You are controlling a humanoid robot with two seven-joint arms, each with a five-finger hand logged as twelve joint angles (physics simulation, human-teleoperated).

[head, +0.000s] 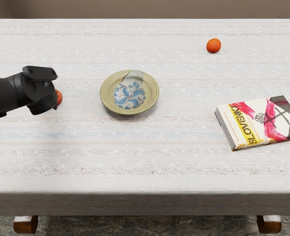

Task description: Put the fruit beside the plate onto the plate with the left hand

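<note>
Left hand: black, well left of the plate, its arm coming in from the left edge; it sits against the near fruit, and whether it is gripping or loose cannot be told.
Near fruit: small, orange, left of the plate and apart from it, mostly hidden behind the hand.
Plate: olive rim, blue-and-white centre, nothing on it.
Far fruit: orange, right of the plate and farther back, well apart.
Book: lying flat, right of the plate and slightly nearer.
</note>
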